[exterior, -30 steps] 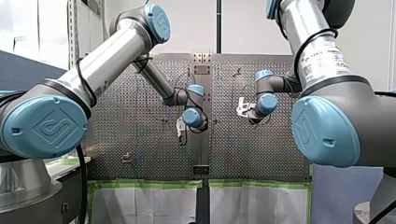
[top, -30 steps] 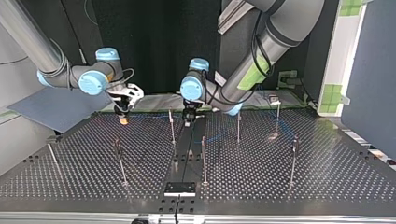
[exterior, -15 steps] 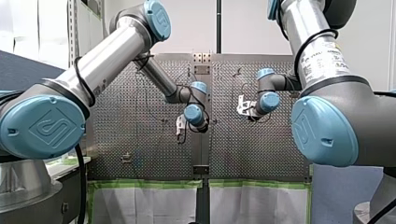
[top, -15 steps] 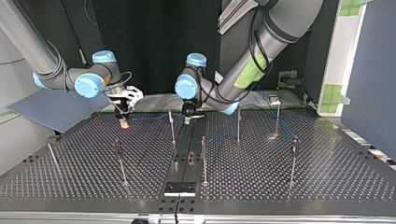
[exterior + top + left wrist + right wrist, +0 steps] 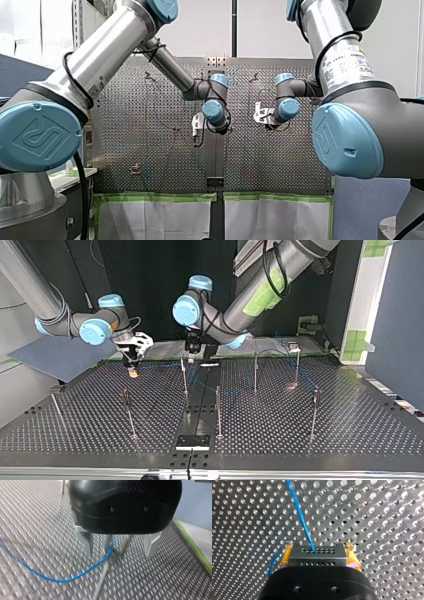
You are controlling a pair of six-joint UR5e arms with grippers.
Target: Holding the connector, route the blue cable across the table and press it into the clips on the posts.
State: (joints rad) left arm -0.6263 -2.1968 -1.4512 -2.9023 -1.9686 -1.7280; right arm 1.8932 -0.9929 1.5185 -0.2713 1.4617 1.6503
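right tool (image 5: pixel 319 552) clamped on connector (image 5: pixel 317 558); left tool (image 5: pixel 120 548) apart astride blue cable (image 5: pixel 62 580); cable slack, most clipping seemingly left.

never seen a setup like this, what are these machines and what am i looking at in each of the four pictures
These are two robot arms working at a metal table full of holes. One picture looks from behind the arms over the table. Another faces them from across it, so the sides swap. The other two come from a camera on each arm's wrist. Thin upright posts stand on the table, and a blue cable runs among them. My right claw, with yellow pads, is shut on a grey connector, and the cable leads away from it. My left claw is black with metal fingers. They stand apart, and the cable runs between them, close to one post.
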